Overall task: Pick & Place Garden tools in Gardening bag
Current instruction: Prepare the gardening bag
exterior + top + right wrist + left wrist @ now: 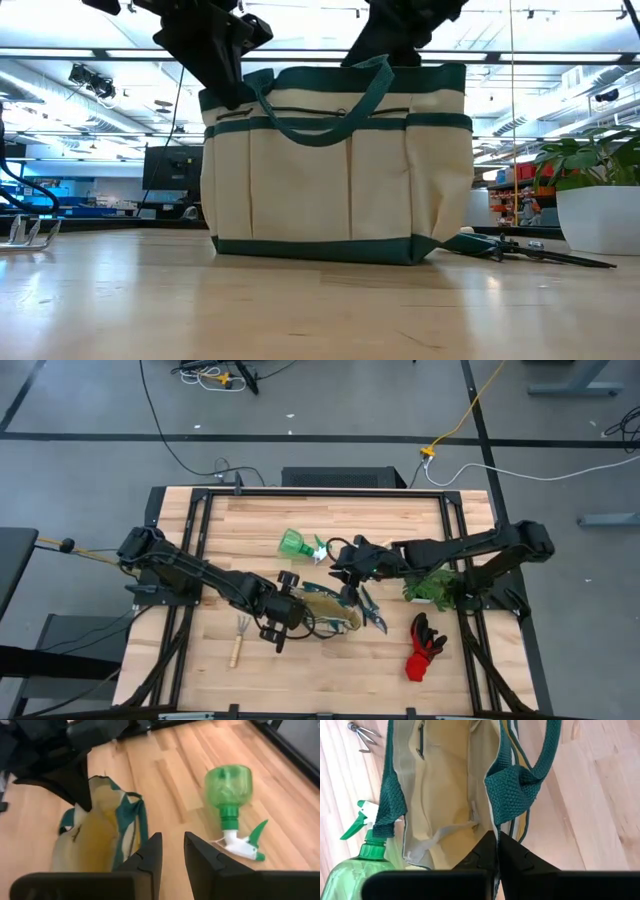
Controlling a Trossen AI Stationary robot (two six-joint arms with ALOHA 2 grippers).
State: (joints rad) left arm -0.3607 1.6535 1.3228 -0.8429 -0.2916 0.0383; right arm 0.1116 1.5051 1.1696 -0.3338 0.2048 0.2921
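The spray bottle [350, 865] is cut off beside the left gripper [497, 851]; the gardening bag's [95, 837] floor is hidden.

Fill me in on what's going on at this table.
A two-armed robot is packing garden tools into the gardening bag. The left gripper is shut on the bag's rim, at a green handle. The right gripper hovers open, empty, between the bag and the spray bottle. The bottle, a mini rake, the pruning shears and the gloves lie on the table.
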